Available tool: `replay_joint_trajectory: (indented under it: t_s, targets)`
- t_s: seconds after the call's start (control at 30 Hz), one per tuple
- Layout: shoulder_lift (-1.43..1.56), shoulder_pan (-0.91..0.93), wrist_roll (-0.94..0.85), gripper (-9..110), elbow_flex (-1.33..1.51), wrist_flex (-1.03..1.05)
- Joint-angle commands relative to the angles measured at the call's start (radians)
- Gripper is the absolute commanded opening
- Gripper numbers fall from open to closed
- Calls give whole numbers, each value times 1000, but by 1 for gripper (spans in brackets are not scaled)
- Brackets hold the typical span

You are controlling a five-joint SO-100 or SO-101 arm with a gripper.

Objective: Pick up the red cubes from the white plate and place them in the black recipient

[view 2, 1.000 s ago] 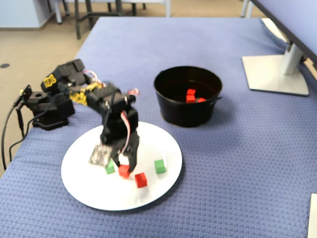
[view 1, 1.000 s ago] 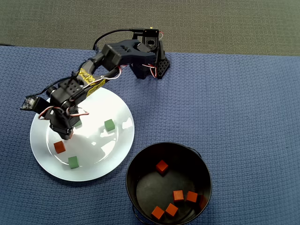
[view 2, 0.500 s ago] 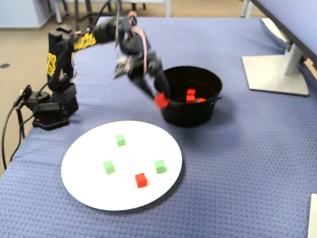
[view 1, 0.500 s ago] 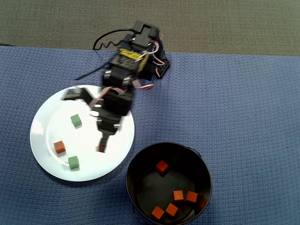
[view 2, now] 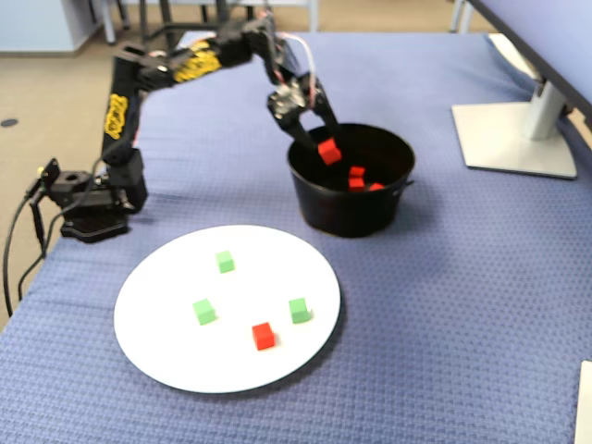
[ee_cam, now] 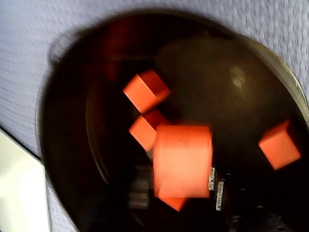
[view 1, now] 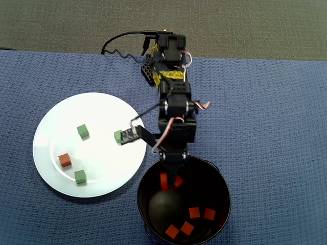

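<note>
While the desk (view 2: pixel 481 305) with its blue cloth takes up most of the fixed view, the arm (view 2: pixel 157 74) stretches from its base at the left over to the pot (view 2: pixel 351 208). Next biggest is the plate (view 2: pixel 157 361), sitting near the pot but not touching it. On the plate there's one red cube (view 2: pixel 264 336) plus three green cubes (view 2: pixel 205 311), all spread apart from each other.

The pincer (view 2: pixel 319 139) hangs just above the pot's near rim, clenched around a red cube (view 2: pixel 327 152) — the wrist view shows that cube (ee_cam: pixel 182 161) big and blurry right in the middle, over the pot's dark bottom (ee_cam: pixel 241 82).

Inside the pot, the overhead view shows loose cubes (view 1: pixel 194 212) on the floor, mostly toward the lower right, with one more (view 1: pixel 178 181) right next to the pincer tips. I count about five in there, though the arm hides part of the pot so can't be sure.
</note>
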Motion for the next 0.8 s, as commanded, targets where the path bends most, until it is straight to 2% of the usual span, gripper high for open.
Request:
replay_joint_trajectory:
  t_s: [0.0, 0.13, 0.27, 0.47, 0.63, 0.77]
  targets:
    - [40, 17, -35, 24, -164, 74]
    - [126, 164, -155, 26, -137, 146]
    - [184, 374, -276, 22, -21, 156]
    - [132, 672, -402, 19, 186, -12]
    - [54, 807, -532, 21, 256, -98]
    - [-31, 850, -758, 19, 187, -15]
